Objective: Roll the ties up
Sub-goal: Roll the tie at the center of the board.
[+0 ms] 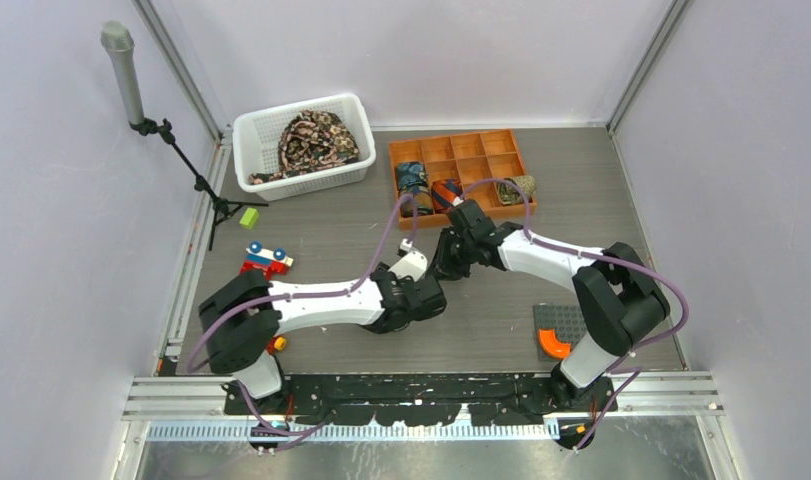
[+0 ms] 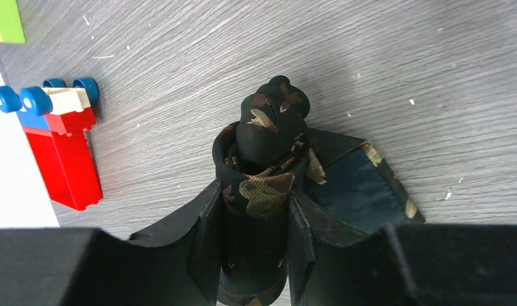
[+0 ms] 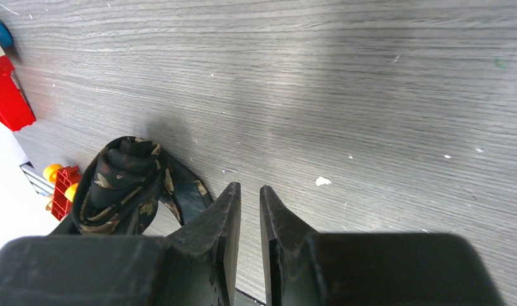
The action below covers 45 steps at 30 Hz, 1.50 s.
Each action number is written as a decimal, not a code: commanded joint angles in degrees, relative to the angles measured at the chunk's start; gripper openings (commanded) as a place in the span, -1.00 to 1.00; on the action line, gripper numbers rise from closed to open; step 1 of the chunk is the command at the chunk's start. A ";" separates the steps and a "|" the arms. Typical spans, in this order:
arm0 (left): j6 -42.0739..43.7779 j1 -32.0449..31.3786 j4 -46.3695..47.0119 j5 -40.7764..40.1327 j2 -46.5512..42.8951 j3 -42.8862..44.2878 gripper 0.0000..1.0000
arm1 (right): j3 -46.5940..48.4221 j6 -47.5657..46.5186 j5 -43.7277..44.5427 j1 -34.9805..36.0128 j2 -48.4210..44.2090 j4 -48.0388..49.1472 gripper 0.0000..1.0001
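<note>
Top view: we see the left tool (image 1: 413,262) and right tool (image 1: 449,255) meeting over the middle of the desk (image 1: 331,230). They are in front of an orange tray (image 1: 396,150) holding rolled ties (image 1: 413,180). A white basket (image 1: 256,130) of loose ties (image 1: 311,140) sits back left. The tie being worked is probably hidden between the tools here.

Left wrist view: the left tool (image 2: 252,207) is opening around a black tie (image 2: 271,108) with tan print, wound into a stubby roll. Its pointed tail (image 2: 357,185) lies loose on the desk.

Right wrist view: the right tool (image 3: 249,191) has its fingers drawn almost together, gripping nothing. The tie (image 3: 125,175) is just beside it.

We judge the fabric light, soft and slippery, so the coil may spring open. It is best held across the outer wrap, pinning the tail.
</note>
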 commanded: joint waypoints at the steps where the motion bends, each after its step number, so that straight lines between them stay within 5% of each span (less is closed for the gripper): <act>1: -3.83 -2.82 -3.20 -4.77 3.67 3.84 -0.25 | -0.74 -1.22 -0.09 -1.11 -3.44 -0.08 -0.55; 12: -7.22 -7.17 -4.28 -3.53 9.25 6.00 -0.21 | -0.95 -1.80 -0.82 -2.02 -3.46 -0.08 -0.55; 24: -9.01 -9.73 -5.38 -2.42 11.47 7.25 0.09 | 2.47 -3.18 -2.09 -2.21 -1.11 -0.87 -0.56; 34: -9.22 -10.24 -5.42 -2.07 8.83 7.21 0.42 | 10.48 -7.90 -4.91 -2.24 5.64 -4.79 -0.55; 45: -9.50 -10.31 -7.69 0.26 -2.08 5.44 0.58 | 16.70 -10.58 -7.45 -2.13 9.84 -7.23 -0.56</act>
